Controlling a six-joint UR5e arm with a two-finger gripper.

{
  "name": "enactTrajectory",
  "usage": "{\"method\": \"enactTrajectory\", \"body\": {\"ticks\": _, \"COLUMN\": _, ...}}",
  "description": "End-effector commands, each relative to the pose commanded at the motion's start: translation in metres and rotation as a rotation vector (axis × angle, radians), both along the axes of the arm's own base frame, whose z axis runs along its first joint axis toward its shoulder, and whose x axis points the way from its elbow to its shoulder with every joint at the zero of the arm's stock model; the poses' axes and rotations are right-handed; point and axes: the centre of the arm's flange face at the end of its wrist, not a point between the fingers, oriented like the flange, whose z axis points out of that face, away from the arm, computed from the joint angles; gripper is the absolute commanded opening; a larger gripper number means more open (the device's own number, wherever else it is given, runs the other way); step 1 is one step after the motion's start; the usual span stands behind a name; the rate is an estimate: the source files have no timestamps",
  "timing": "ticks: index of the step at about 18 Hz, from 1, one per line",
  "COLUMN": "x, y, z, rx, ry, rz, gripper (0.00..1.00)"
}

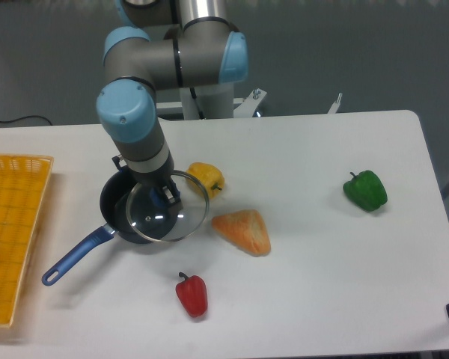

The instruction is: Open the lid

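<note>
The round glass lid (pixel 168 212) with a thin metal rim is tilted and lifted off the dark blue saucepan (pixel 118 213), shifted toward the pan's right side. My gripper (pixel 165 194) comes down from above and is shut on the lid's blue knob (pixel 167 196), which is mostly hidden by the fingers. The pan's long blue handle (pixel 75 256) points to the front left.
A yellow pepper (pixel 206 178) lies just right of the pan, a wedge of bread (pixel 244 230) to the front right, a red pepper (pixel 192 295) in front, a green pepper (pixel 365 190) far right. A yellow basket (pixel 11 232) stands at the left edge.
</note>
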Motion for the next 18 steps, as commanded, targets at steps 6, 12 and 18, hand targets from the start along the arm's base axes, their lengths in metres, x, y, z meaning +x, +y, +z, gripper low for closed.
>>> {"method": "enactTrajectory", "body": {"ticks": 6, "x": -0.007, "y": -0.002, "z": -0.004, "rx": -0.005, "ry": -0.004, "rz": 0.008, "gripper": 0.58}}
{"method": "enactTrajectory", "body": {"ticks": 12, "x": -0.008, "y": -0.004, "z": -0.002, "rx": -0.004, "ry": -0.003, "rz": 0.009, "gripper": 0.58}}
{"method": "enactTrajectory", "body": {"ticks": 18, "x": -0.016, "y": -0.01, "z": -0.004, "rx": -0.01, "ry": -0.006, "rz": 0.026, "gripper": 0.58}}
